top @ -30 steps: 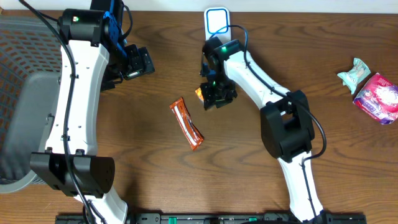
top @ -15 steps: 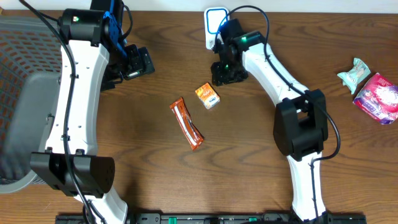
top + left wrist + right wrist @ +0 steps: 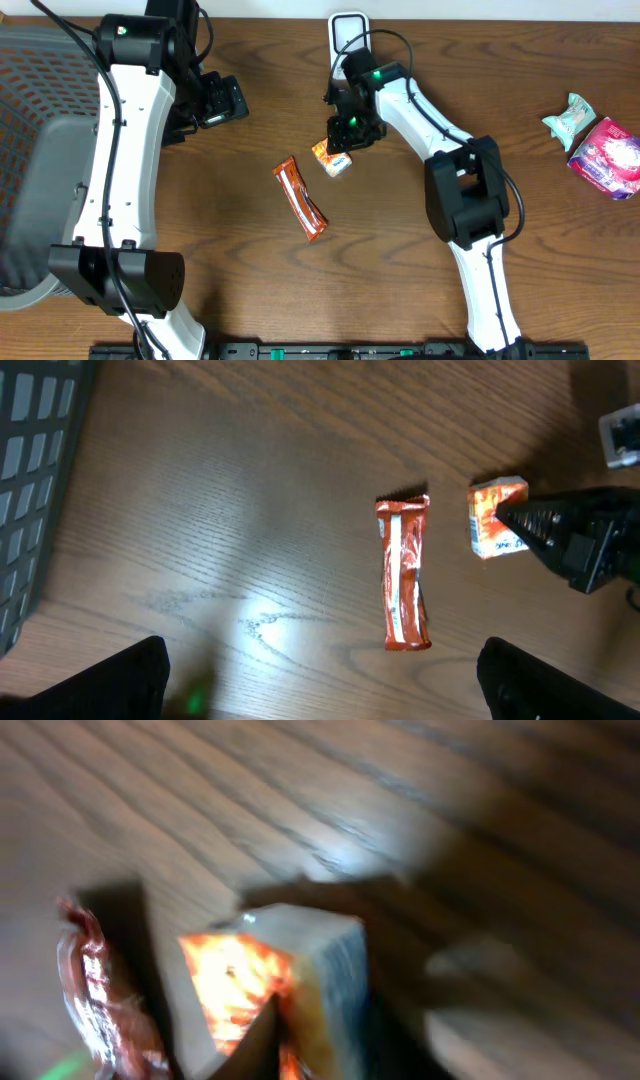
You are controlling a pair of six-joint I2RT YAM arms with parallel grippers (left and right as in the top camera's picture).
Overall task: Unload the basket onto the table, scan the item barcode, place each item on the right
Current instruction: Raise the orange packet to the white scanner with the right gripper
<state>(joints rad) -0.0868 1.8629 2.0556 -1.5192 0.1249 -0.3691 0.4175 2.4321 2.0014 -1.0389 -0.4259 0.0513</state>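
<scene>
A small orange box [image 3: 333,160] lies on the wooden table beside an orange snack bar [image 3: 301,198]. My right gripper [image 3: 343,140] is low over the box's far edge. In the left wrist view its fingers [image 3: 530,525] taper to a narrow point against the box [image 3: 487,525], and they are still closing on it. The right wrist view is blurred: one dark fingertip [image 3: 262,1040] stands in front of the box [image 3: 300,960], with the bar [image 3: 100,1000] to the left. A white scanner [image 3: 347,32] stands at the table's back edge. My left gripper [image 3: 215,100] hovers open and empty, its fingers [image 3: 120,680] wide apart.
A grey mesh basket [image 3: 40,120] fills the far left. A teal packet [image 3: 570,118] and a pink pack [image 3: 607,155] lie at the right edge. My right arm stretches from the front of the table up to the box.
My right gripper moved off the box toward the scanner, then came back down onto the box with narrower jaws. The box shifted slightly. The left arm has not moved.
</scene>
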